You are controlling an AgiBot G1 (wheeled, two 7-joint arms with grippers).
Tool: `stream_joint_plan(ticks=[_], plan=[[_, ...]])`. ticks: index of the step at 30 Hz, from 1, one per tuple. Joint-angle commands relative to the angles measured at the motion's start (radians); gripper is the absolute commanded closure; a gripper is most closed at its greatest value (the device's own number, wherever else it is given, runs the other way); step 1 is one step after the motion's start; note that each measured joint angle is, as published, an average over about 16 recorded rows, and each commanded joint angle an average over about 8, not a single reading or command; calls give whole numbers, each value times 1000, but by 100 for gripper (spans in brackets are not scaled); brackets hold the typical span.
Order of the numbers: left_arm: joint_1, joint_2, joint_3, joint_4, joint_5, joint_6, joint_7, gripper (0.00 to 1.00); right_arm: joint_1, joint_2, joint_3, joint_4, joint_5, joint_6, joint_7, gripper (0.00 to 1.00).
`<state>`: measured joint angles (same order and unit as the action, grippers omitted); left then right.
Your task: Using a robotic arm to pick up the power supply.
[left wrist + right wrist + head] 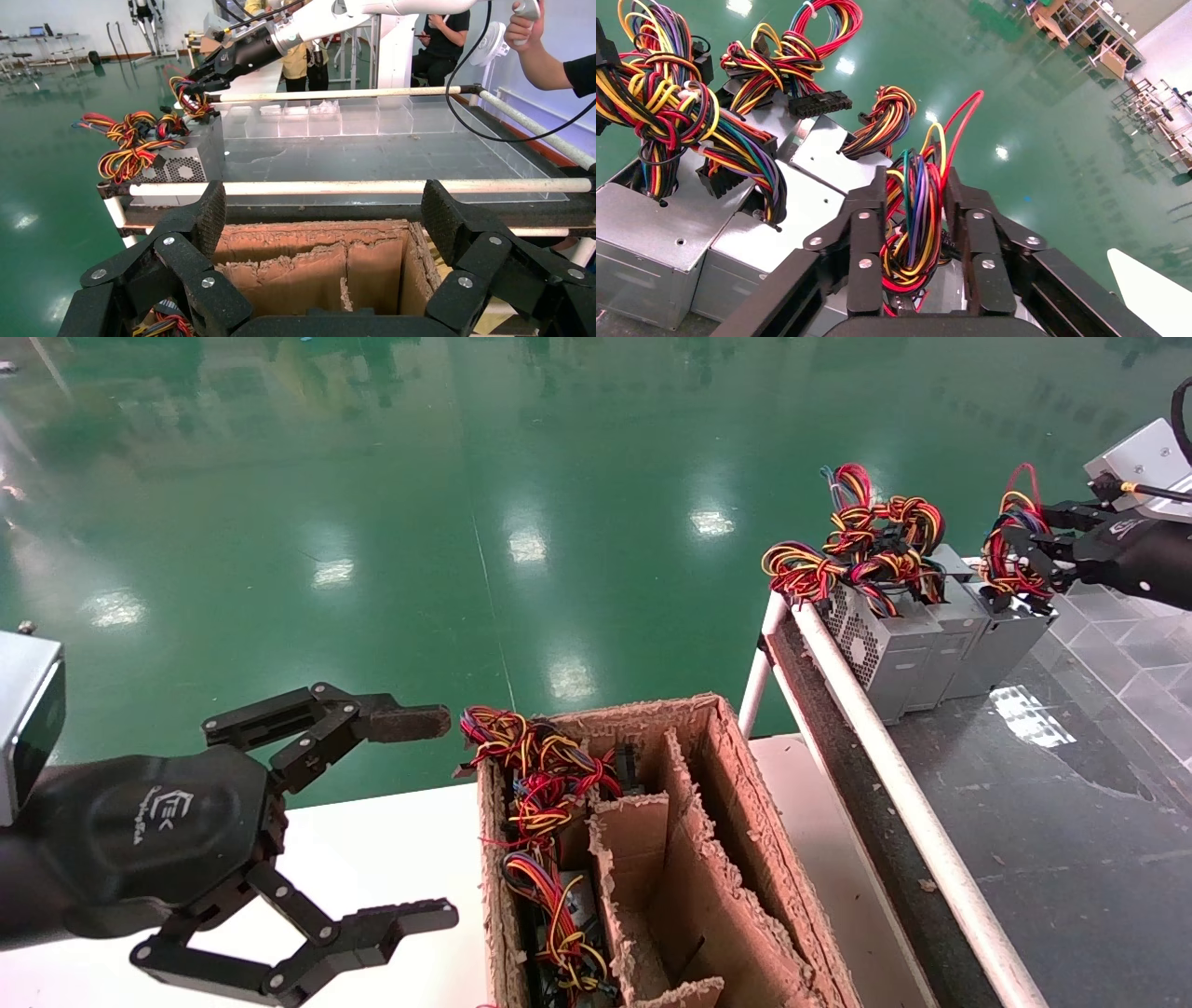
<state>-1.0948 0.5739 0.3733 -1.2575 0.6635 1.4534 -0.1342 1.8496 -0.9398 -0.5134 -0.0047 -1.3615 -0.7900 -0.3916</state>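
Over on the far right, the right gripper is opening around the wire bundle of the power supply, which stands rightmost in a row of grey units on the dark desk just beside its white rail. To do this step well, a straight upward lift seems wisest, slow enough that the wires neither slip nor snag the neighbouring bundles. A firmer hold lower on the bundle would likely steady the box. The left gripper hangs released, beside the cardboard box at near left.
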Motion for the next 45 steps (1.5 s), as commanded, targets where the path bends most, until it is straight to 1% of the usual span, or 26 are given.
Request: stream_joint_plan(ticks=[1,12,20,24,29,45], plan=[[0,0,0,0,0,0,0,0,0,1,0,1,0,-1,1,0],[0,0,0,0,0,0,0,0,12,25,14,18,20,-40,-9,0],[0,0,0,0,0,0,0,0,7,58,43,48,64,-125,-50,0],[0,0,0,0,0,0,0,0,-10,74,56,76,88,-163,-51,0],[0,0,0,0,0,0,0,0,-60,94,70,156,127,-206,-13,0],[0,0,0,0,0,0,0,0,-268,162,118,486,273,-352,159,0]])
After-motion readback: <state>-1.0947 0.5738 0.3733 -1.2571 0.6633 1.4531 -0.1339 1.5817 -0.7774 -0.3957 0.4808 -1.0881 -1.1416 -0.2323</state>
